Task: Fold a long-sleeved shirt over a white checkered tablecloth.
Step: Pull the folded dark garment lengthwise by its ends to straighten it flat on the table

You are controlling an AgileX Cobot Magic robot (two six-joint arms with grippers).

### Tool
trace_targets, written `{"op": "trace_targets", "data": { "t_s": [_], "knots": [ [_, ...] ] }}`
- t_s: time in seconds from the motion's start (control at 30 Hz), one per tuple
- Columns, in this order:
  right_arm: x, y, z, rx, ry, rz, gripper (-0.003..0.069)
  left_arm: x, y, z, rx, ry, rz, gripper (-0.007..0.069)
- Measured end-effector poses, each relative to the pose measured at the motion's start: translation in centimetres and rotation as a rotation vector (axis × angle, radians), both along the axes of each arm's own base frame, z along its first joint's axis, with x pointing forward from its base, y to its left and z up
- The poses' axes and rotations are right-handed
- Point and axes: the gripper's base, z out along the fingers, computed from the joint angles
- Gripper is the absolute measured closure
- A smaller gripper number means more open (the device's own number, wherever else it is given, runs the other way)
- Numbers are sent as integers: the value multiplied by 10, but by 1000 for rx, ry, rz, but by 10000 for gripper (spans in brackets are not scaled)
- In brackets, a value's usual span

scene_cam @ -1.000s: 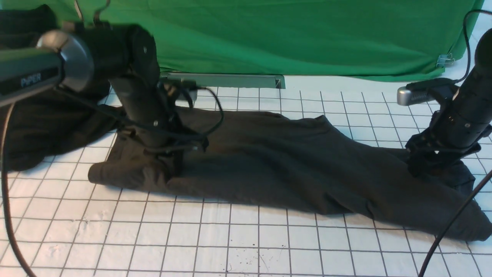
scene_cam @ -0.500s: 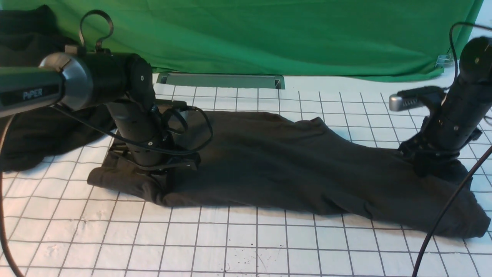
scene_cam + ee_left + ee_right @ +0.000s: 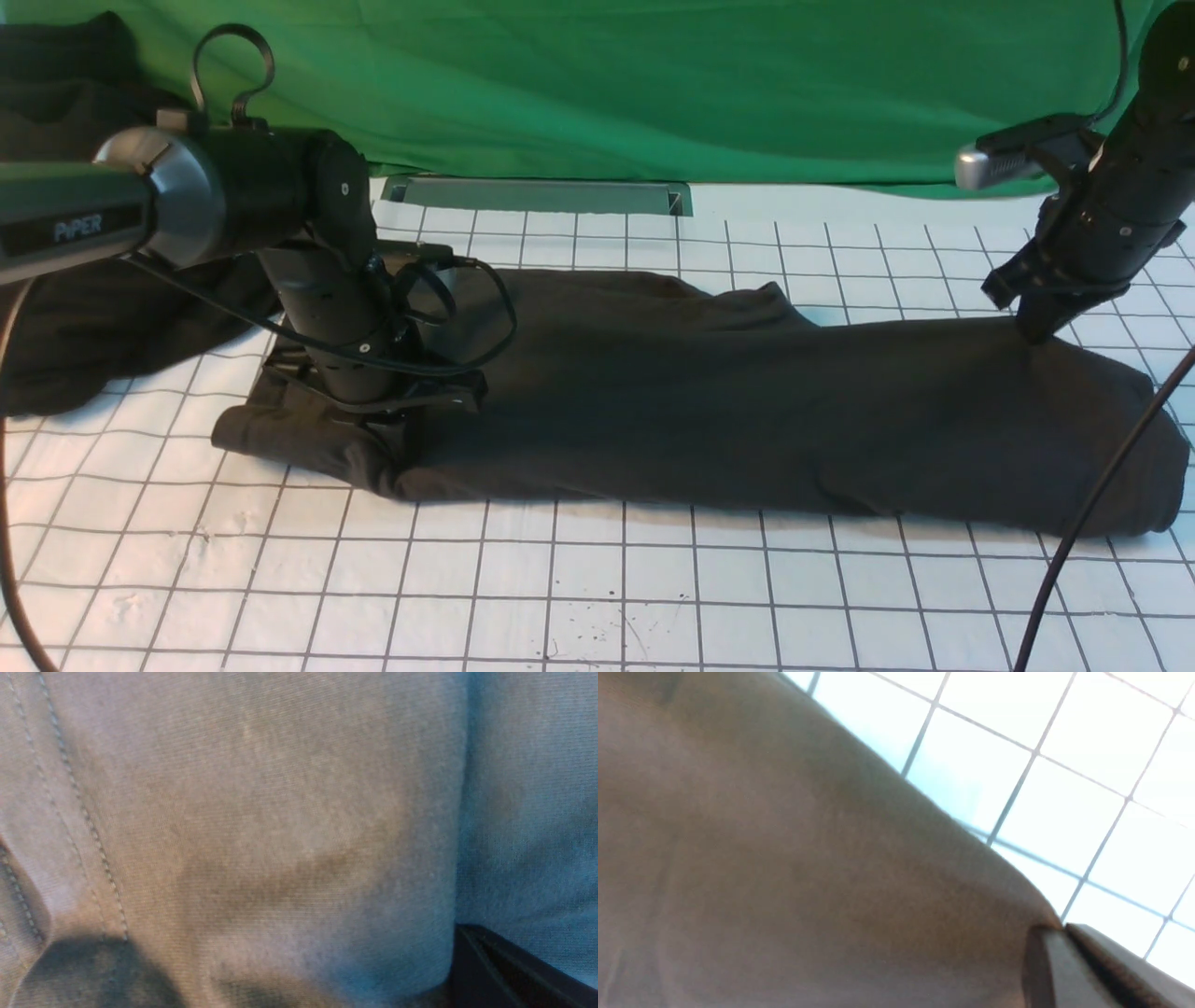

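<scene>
Stretching from one arm to the other, the large dark brownish-black cotton long-sleeved shirt (image 3: 709,401) lies as one long band on the white checkered tablecloth (image 3: 597,597) that covers the desk. Its long axis runs straight from the left end effector (image 3: 373,411) to the right end effector (image 3: 1038,327), so each arm has one end of the band beneath it and neither is nearer the middle.

The left end effector is sunk into the bunched end of the shirt directly under it. Its wrist view is filled with knit fabric and a stitched seam, with only one dark finger (image 3: 514,970) at the margin, but its fingers are pressed together.

The right end effector points down onto the far corner of the opposite end. In its wrist view the fabric edge runs right up into the tips, which look pressed together and pinching the shirt. From that tip, the shirt spreads toward the robot and off toward the left end effector, fairly smooth between the two.

The coming fold seems to turn on this axis. For now, both arms look about to let go of the shirt, leaving it lying in place.
</scene>
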Motion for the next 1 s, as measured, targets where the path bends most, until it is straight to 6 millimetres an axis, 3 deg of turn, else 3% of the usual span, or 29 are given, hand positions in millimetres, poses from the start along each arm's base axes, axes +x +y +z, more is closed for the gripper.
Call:
{"op": "trace_targets", "data": {
  "t_s": [0.13, 0.27, 0.37, 0.43, 0.63, 0.8, 0.9, 0.93, 1.0],
  "knots": [
    [12, -1, -21, -15, -27, -5, 608, -1, 0, 3, -2, -6, 8, 628],
    [15, -2, -24, -20, -51, -40, 464, 2, 6, 28, 14, -67, 47, 628],
    [16, -3, -10, -23, -68, -58, 328, 9, 16, 68, 0, -181, 86, 628],
    [17, -4, 6, -21, -88, -90, 280, 16, 25, 92, -24, -235, 140, 628],
    [17, 2, 61, 49, -219, -152, 270, 47, 66, 127, -66, -403, 274, 627],
    [16, 32, 79, 148, -280, -59, 302, 73, 86, 118, -68, -487, 320, 587],
    [17, 67, 74, 205, -300, 49, 320, 89, 90, 88, -35, -476, 311, 491],
    [17, 67, 74, 205, -300, 49, 320, 90, 90, 86, -32, -478, 308, 484],
    [19, 88, 64, 219, -307, 95, 321, 99, 89, 63, -21, -471, 281, 391]
  ]
}}
